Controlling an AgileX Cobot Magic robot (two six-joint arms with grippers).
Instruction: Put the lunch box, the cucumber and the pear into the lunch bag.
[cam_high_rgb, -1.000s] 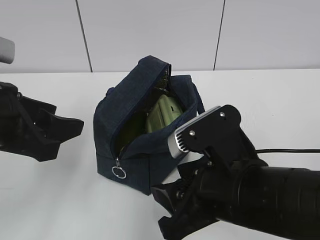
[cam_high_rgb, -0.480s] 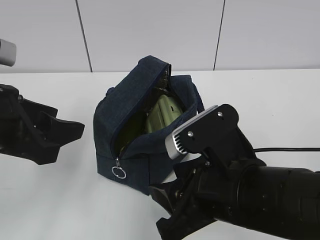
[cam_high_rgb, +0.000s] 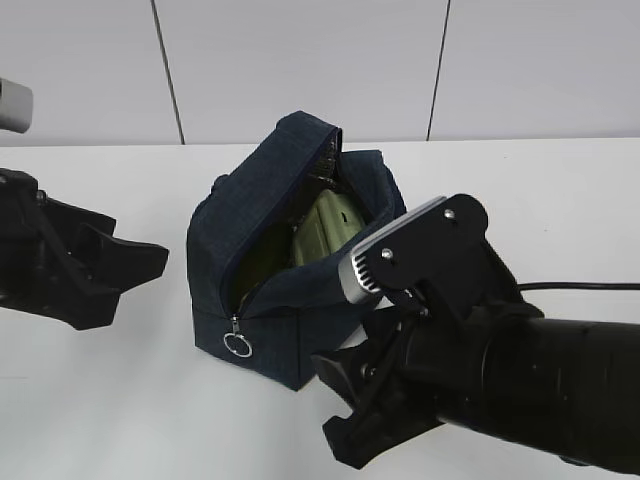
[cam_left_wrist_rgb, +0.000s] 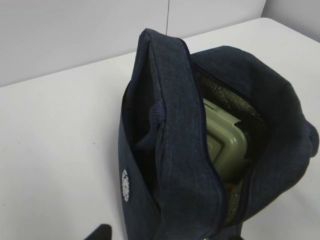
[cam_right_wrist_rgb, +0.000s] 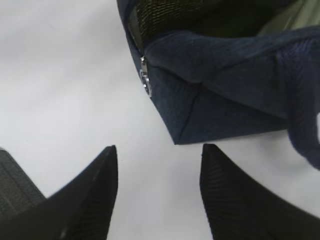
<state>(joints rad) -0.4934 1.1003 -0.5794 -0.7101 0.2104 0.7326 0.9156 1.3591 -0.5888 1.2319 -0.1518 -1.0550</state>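
Note:
The dark navy lunch bag stands open on the white table, its metal ring pull at the front corner. The lunch box with its sage-green lid stands tilted inside; it also shows in the left wrist view. A dull green shape lies beside it in the bag; I cannot tell whether it is the cucumber. The pear is hidden. My left gripper is open and empty, left of the bag. My right gripper is open and empty in front of the bag's corner.
The white table runs to a pale panelled wall behind. The zipper pull hangs just beyond my right fingertips. A black cable trails right of the right arm.
My right arm has shifted slightly to the right, away from the bag. The left arm and the bag have not moved.

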